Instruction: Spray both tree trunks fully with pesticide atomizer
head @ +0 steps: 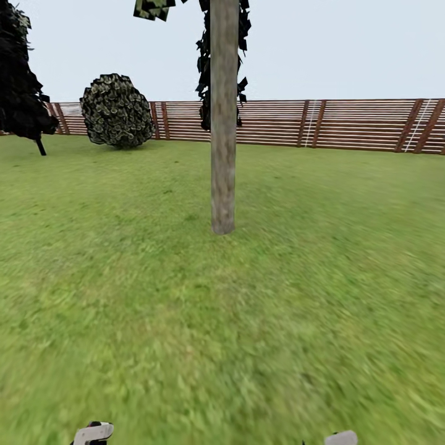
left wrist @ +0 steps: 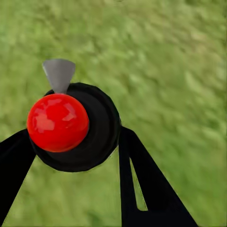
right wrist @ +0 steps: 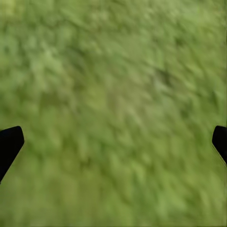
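Grass (head: 247,321) runs unbroken from the robot to the tree trunk (head: 223,117), a straight mottled grey-brown column standing dead ahead in the head view. Dark leaves (head: 204,68) hang down beside the trunk near the top of the picture. Behind it the brown slatted fence (head: 346,123) closes the lawn; off to the left a round leafy bush (head: 117,111) sits against the fence, and further left a dark tree (head: 18,74) stands at the picture's edge.

At the bottom edge of the head view, white parts of the two arms just peep in — left (head: 93,432) and right (head: 341,438).

In the left wrist view the left gripper (left wrist: 75,156) is pinching the pesticide atomizer (left wrist: 75,127): black fingers (left wrist: 142,184) flank its round black body, with a glossy red ball and a grey nozzle (left wrist: 59,73) on top, grass below.

The right gripper (right wrist: 113,142) is spread wide — its black fingertips (right wrist: 9,142) sit at opposite edges of the right wrist view, over blurred grass.
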